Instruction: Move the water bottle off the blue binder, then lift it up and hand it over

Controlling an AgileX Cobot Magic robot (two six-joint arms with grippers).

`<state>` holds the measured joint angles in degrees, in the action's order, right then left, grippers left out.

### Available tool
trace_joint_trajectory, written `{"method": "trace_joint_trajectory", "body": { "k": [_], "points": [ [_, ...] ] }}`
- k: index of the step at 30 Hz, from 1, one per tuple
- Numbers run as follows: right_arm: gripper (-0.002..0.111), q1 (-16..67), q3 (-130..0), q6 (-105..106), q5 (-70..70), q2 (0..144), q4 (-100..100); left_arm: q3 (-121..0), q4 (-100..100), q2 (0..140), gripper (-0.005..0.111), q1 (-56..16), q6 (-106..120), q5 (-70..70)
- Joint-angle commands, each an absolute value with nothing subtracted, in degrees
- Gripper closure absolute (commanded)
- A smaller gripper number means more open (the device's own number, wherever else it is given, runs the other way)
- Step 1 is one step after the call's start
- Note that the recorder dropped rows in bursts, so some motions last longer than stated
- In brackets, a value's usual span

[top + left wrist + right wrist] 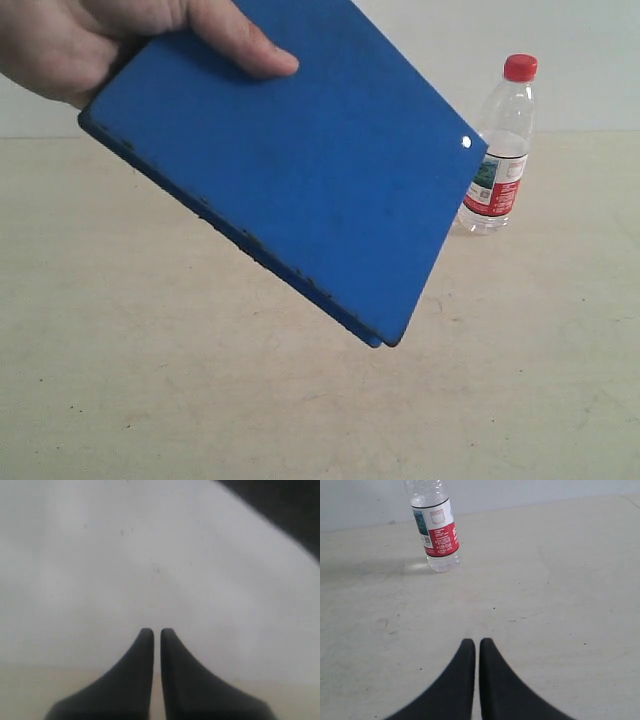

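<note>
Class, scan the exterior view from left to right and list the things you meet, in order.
hand → binder → bottle

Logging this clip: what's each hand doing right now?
Left hand: closed, empty.
Right hand: closed, empty.
Person's hand: holding the binder.

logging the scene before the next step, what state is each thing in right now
small clear plastic water bottle with a red screw cap: upright on the table, cap on, not on the binder
flat deep-blue hardcover binder: closed, tilted, held in the air by a person's hand
left gripper: shut, holding nothing
right gripper: shut, holding nothing, apart from the bottle
</note>
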<state>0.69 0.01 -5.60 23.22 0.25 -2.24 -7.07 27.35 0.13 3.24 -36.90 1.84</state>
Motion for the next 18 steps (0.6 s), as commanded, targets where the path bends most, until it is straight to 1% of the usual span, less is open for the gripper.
{"method": "trace_joint_trajectory", "body": {
  "k": [1, 3, 5, 6, 9, 11, 13, 14, 15, 16, 17, 18],
  "points": [
    [0.108, 0.52, 0.0, -5.4, 22.75, 0.0, -2.24, 0.0, 30.81, 0.0, 0.102, 2.01, -44.15, 13.54],
    [0.108, 0.52, 0.0, -5.4, 22.75, 0.0, -2.24, 0.0, 24.04, 0.0, 0.102, 1.72, -43.45, 18.76],
    [0.108, 0.52, 0.0, -5.4, 22.61, 0.0, -2.24, 0.0, 20.54, 0.0, 0.102, 1.36, -36.51, 24.22],
    [0.108, 0.52, 0.0, -5.4, 22.61, 0.0, -2.24, 0.0, 20.26, 0.0, 0.102, 1.24, -33.33, 24.69],
    [0.108, 0.52, 0.0, -5.4, 22.52, 0.0, -2.24, 0.0, 17.48, 0.0, 0.102, 0.26, -25.72, 22.4],
    [0.108, 0.52, 0.0, -5.4, 22.52, 0.0, -2.24, 0.0, 7.59, 0.0, 0.102, 0.11, -19.39, 20.39],
    [0.108, 0.52, 0.0, -5.4, 22.52, 0.0, -2.24, 0.0, -0.52, 0.0, 0.102, -0.07, -9.34, 15.63],
    [0.108, 0.52, 0.0, -5.4, 22.47, 0.0, -2.24, 0.0, -5.15, 0.0, 0.102, -0.07, 1.82, 13.58],
    [0.108, 0.52, 0.0, -5.4, 22.47, 0.0, -2.24, 0.0, -6.5, 0.0, 0.102, -0.07, 4.59, 13.68],
    [0.108, 0.52, 0.0, -5.4, 22.47, 0.0, -2.24, 0.0, -8.15, 0.0, 0.102, -0.07, 6.32, 18.75],
    [0.108, 0.52, 0.0, -5.4, 22.47, 0.0, -2.24, 0.0, -8.04, 0.0, 0.102, -0.07, 7.38, 20.71],
    [0.108, 0.52, 0.0, -5.4, 22.48, 0.0, -2.43, 0.0, -8.04, 0.0, 0.102, -0.07, 9.22, 20.71]
  ]
}}
